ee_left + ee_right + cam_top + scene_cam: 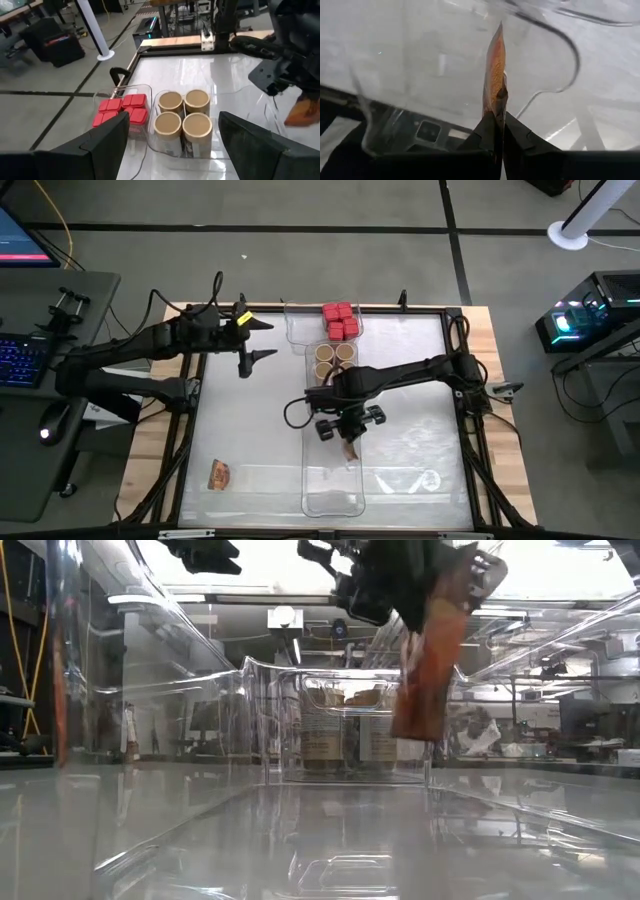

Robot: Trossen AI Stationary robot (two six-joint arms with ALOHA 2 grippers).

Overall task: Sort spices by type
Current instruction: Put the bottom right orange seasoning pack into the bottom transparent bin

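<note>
My right tool (350, 442) is clamped on 1 packet (495, 75) above the long tray (332, 502); next, lower and release it there, while my left tool (258, 340) waits open.

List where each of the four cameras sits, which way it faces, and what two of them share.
High: overhead, straight down; both arms, right hand holding a packet.
Low: table height, level across; packet hanging from above.
Left wrist: past open left hand at tan-topped jars, red boxes.
Right wrist: past shut fingers pinching packet.
Shared: high and left wrist both show jars.
</note>
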